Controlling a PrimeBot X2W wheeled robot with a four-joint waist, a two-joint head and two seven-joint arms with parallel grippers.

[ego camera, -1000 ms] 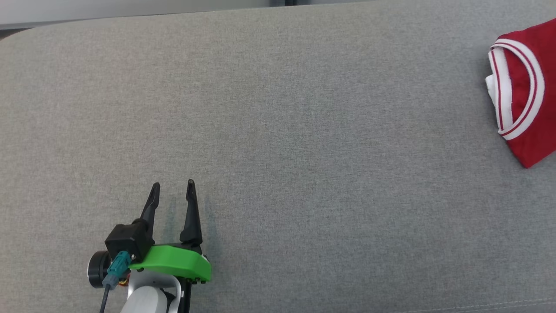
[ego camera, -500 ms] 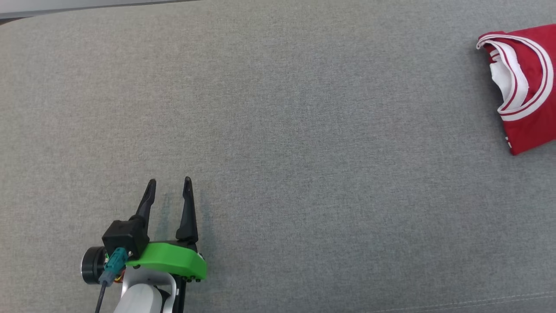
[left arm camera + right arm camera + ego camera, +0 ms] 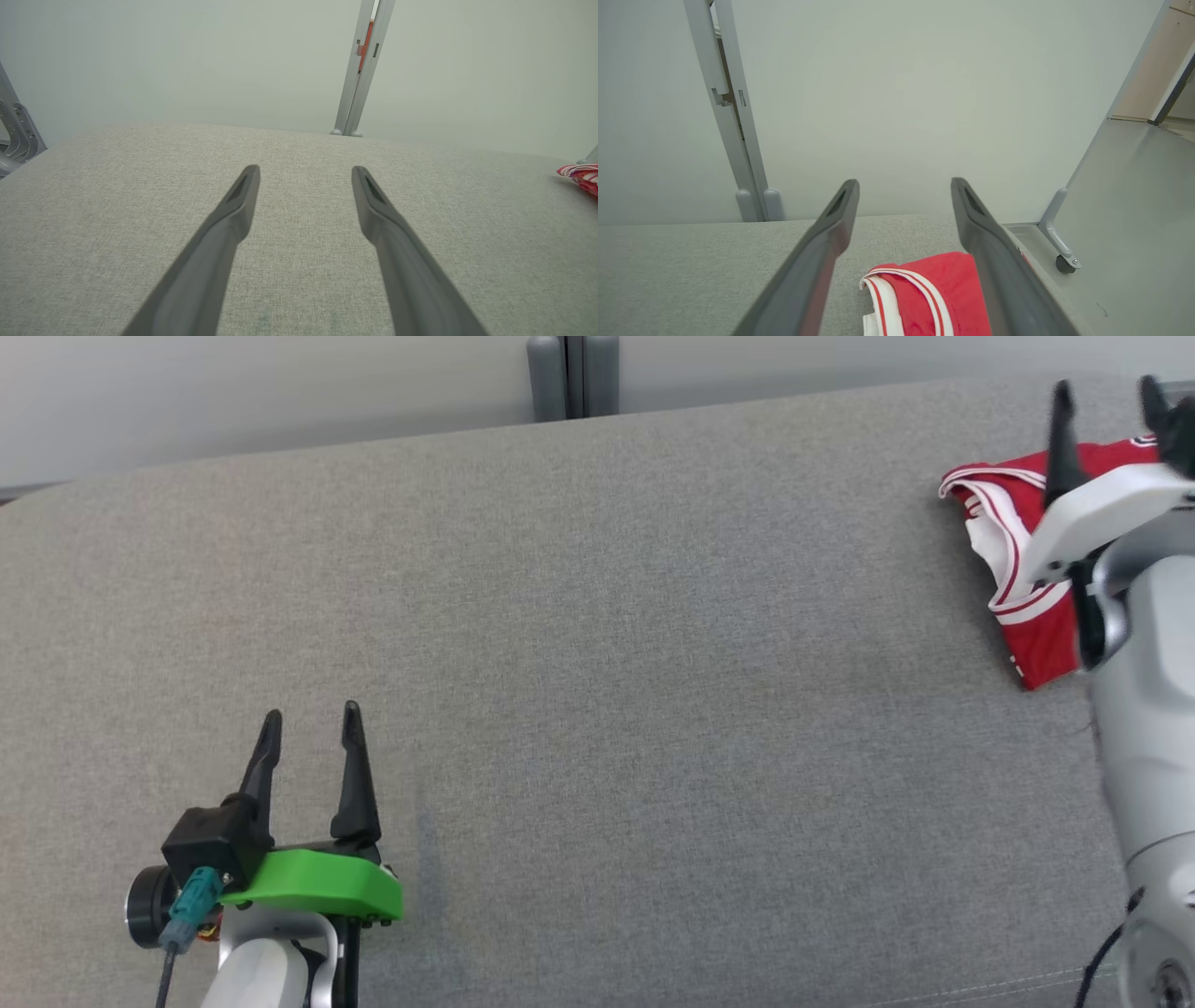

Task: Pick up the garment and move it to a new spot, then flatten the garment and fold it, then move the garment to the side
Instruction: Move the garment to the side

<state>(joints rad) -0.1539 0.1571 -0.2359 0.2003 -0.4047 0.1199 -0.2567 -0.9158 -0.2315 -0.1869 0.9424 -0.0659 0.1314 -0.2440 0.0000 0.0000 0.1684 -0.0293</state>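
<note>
Right now both of my claws are spread wide and neither has hold of anything. My left claw (image 3: 313,711) sits low at the near left over the grey cloth-covered counter (image 3: 653,663), fingers pointing toward the far edge. In the left wrist view this claw (image 3: 305,169) has only bare grey cloth between its two fingers.

My right claw (image 3: 1103,387) is at the far right of the counter, with its pale forearm crossing in front of the garment (image 3: 1041,639). The garment is a red one with white striped trim, lying folded in a bundle near the counter's right end, well apart from my left claw. In the right wrist view the garment (image 3: 943,289) lies below and between the parted fingers of that claw (image 3: 904,182), whose tips point toward the pale wall. From the left wrist it (image 3: 581,175) peeks in at the right edge.
</note>
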